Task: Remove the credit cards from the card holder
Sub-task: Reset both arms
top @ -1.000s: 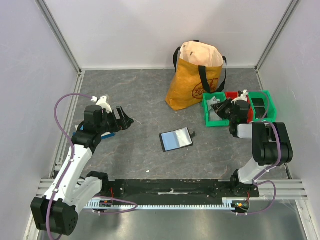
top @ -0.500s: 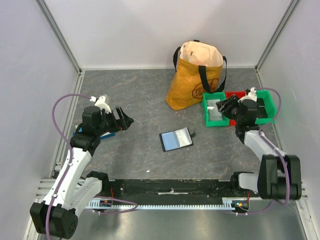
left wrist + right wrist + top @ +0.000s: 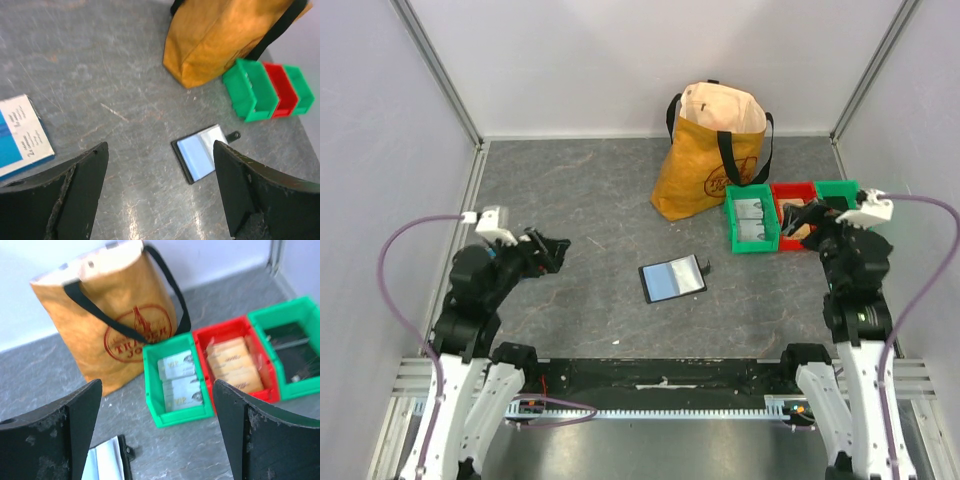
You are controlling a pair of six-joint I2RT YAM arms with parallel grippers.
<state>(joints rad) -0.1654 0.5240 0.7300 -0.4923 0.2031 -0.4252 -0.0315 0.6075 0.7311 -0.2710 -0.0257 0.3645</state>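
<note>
The black card holder (image 3: pixel 672 279) lies open and flat on the grey table, its inside pale blue-grey; it also shows in the left wrist view (image 3: pixel 202 152) and at the bottom edge of the right wrist view (image 3: pixel 107 460). Pale grey credit cards (image 3: pixel 180 380) lie in the left green bin (image 3: pixel 752 222), and orange cards (image 3: pixel 232 365) in the red bin (image 3: pixel 792 215). My left gripper (image 3: pixel 552 250) (image 3: pixel 160 150) is open and empty, well left of the holder. My right gripper (image 3: pixel 798 216) (image 3: pixel 157 390) hangs open and empty near the bins.
A tan paper bag (image 3: pixel 710 150) with black handles stands behind the bins. A second green bin (image 3: pixel 835 195) with dark items sits right of the red one. A blue-and-white flat box (image 3: pixel 20 135) lies at the left, under my left arm. Grey walls enclose the table.
My right gripper opened wide and pulled back from over the left green bin toward the right. My left arm rose, still open.
</note>
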